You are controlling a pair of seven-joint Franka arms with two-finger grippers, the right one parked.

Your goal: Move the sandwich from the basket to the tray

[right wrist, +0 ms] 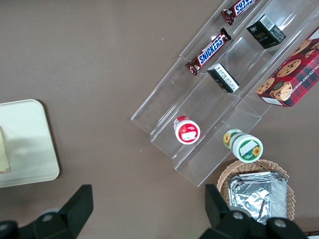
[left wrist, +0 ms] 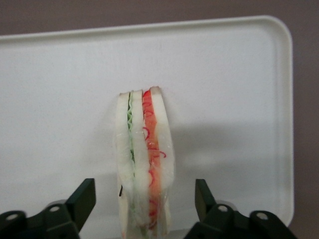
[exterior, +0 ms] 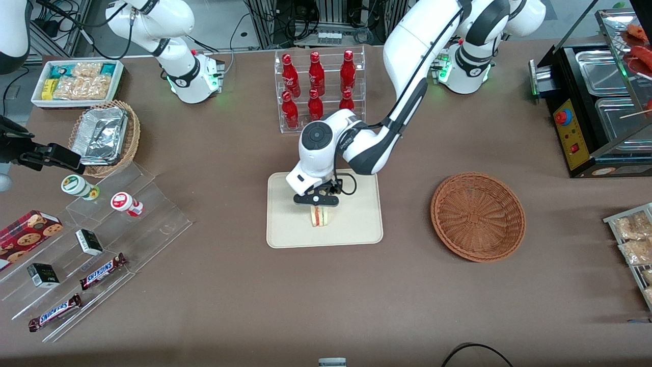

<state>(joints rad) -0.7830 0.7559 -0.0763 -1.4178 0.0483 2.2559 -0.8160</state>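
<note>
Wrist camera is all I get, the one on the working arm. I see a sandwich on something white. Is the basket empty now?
Observer: Yes, the front view shows the basket with nothing in it, toward the working arm's end of the table.
Operator: Is the white thing the tray?
Observer: Yes. The front view shows the whole tray, with the sandwich inside its rim.
Operator: What's near the tray?
Observer: A clear rack of red bottles, farther from the front camera. The gripper is open above the sandwich.

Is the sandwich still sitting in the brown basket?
No, the sandwich stands on the tray under the open gripper; the basket holds nothing.
</note>
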